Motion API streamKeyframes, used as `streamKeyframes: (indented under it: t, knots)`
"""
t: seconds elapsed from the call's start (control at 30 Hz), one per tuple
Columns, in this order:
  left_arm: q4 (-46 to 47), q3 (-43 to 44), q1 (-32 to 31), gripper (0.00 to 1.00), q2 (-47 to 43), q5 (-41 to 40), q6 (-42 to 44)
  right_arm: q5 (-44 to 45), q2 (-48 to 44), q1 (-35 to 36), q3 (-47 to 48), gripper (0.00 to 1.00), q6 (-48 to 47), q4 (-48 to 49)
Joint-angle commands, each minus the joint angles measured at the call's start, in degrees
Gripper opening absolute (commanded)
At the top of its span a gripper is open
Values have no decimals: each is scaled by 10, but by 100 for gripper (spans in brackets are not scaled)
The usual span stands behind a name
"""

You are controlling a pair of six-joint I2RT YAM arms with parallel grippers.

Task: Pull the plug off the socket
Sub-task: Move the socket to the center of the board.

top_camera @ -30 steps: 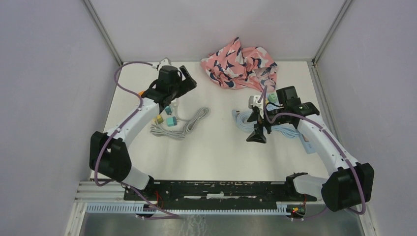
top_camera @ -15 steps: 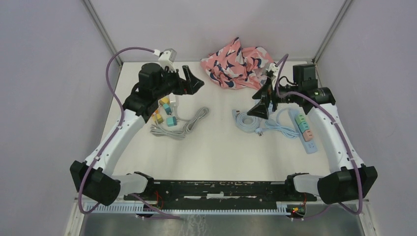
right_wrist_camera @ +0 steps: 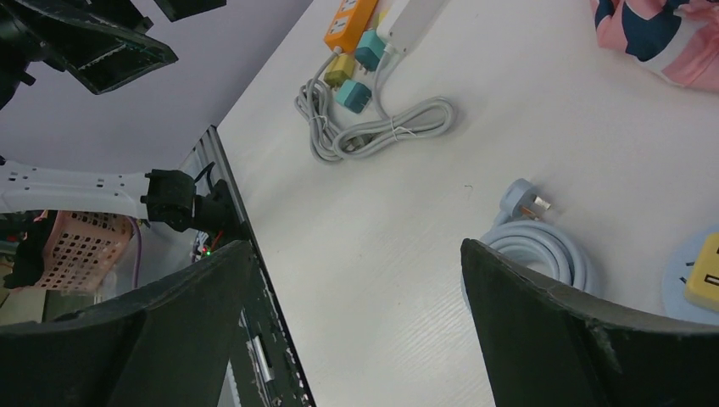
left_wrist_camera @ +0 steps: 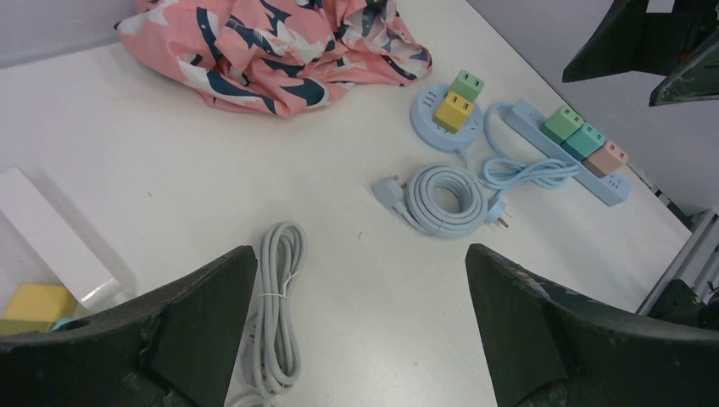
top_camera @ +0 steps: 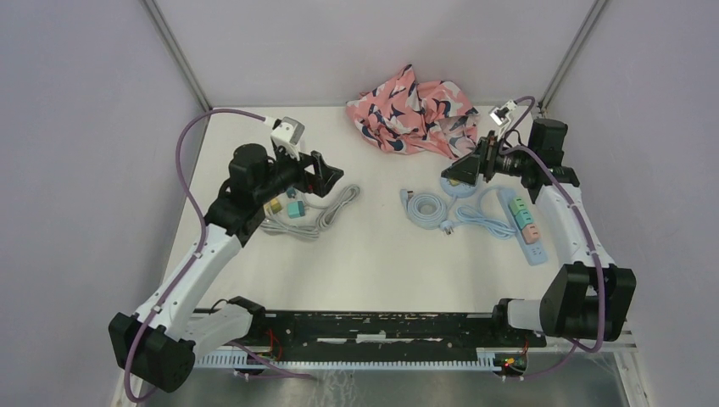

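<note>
A blue power strip (top_camera: 532,240) lies at the right with green, teal and pink plugs (left_wrist_camera: 585,140) seated in it. A round blue socket (left_wrist_camera: 432,136) holds a green and a yellow plug (left_wrist_camera: 454,111). At the left, teal and yellow plugs (top_camera: 293,209) sit by a white strip (right_wrist_camera: 411,21) and an orange strip (right_wrist_camera: 349,24). My left gripper (top_camera: 329,172) (left_wrist_camera: 358,254) hangs open above the table, away from every plug. My right gripper (top_camera: 458,170) (right_wrist_camera: 356,250) is open too, raised over the round socket, touching nothing.
A pink patterned cloth (top_camera: 415,110) is bunched at the back middle. A bundled grey cord (top_camera: 318,216) lies left of centre and a coiled blue cord (top_camera: 428,208) with its loose plug right of centre. Walls close in the back and sides.
Both arms have lifted and drawn back. The right gripper rose from over the blue coil toward the back right; the left gripper swung up and now tilts toward the middle. Both stayed open.
</note>
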Motion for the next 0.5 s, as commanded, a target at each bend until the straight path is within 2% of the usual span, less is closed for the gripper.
streamKeyframes:
  t: [0.0, 0.2, 0.37, 0.47]
  knots:
    - [47, 1, 1, 99, -1, -13, 41, -15, -24, 4, -6, 99, -3, 49]
    - [43, 6, 1, 99, 19, 2, 26, 15, -29, -7, -33, 99, -53, 27]
    - [41, 2, 0, 99, 25, -21, 35, 19, -38, -22, -71, 99, 13, 97]
    - [39, 1, 1, 99, 35, -30, 37, 9, -35, -24, -69, 99, -3, 94]
